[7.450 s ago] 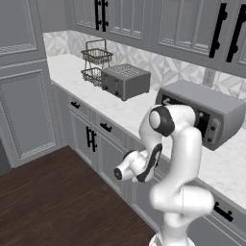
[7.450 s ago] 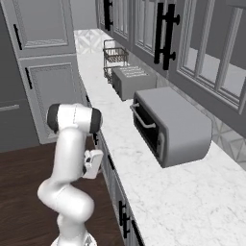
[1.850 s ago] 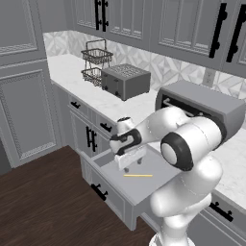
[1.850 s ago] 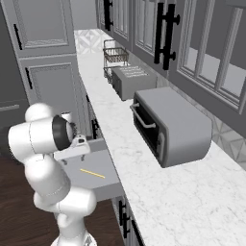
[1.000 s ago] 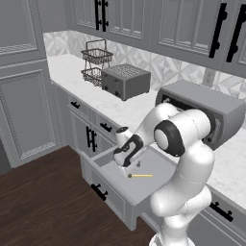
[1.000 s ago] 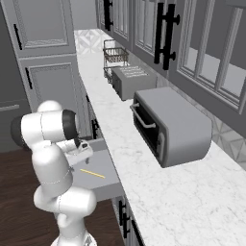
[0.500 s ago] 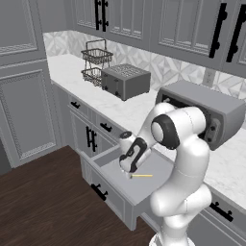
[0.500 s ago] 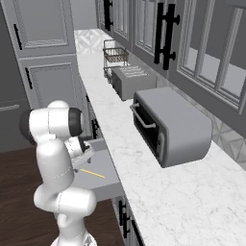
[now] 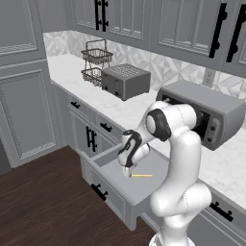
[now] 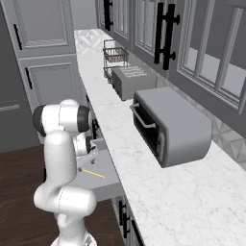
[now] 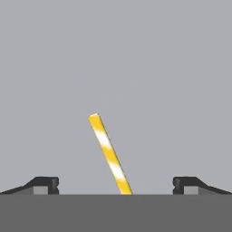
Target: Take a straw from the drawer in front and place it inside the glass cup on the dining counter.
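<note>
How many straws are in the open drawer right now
1: the straw lies flat on the floor of the open drawer, between the fingertips of the open gripper. Others may be hidden behind the arm.

Lighting is even and diffuse across both base views — no visible lamp, no glare. Rendered surfaces look flat and matte. Both base views are slightly soft, fine edges blurred. The arm's white shell is the brightest area; its undersides shade to grey. Hand view: uniform grey field — the straw [image 11: 110,155] between the finger tips [image 11: 45,183] reads sharp, casting no clear shadow.
</note>
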